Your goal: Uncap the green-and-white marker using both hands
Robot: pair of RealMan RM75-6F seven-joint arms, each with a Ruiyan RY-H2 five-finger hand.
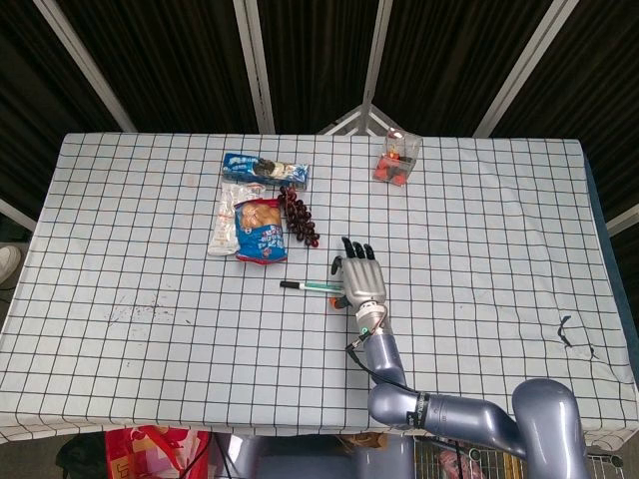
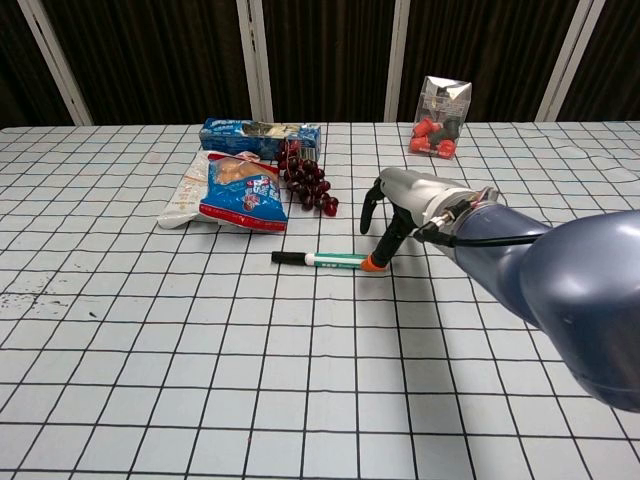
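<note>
On the checked tablecloth (image 2: 150, 330), the right hand's (image 2: 395, 205) spread fingers touch the marker's (image 2: 325, 260) right end.

1 marker (image 2: 330, 260) | 1 grape bunch (image 2: 308, 184) | 3 snack packs (image 2: 240, 193), perhaps | 1 clear bag (image 2: 441, 115)

Green-and-white marker (image 2: 330, 260) — black-gridded white tablecloth (image 2: 200, 380).

Even, bright light fell on the desk (image 1: 150, 329) from above (backdrop behind it stayed dark); shadows were faint, both views sharp, no glare.
</note>
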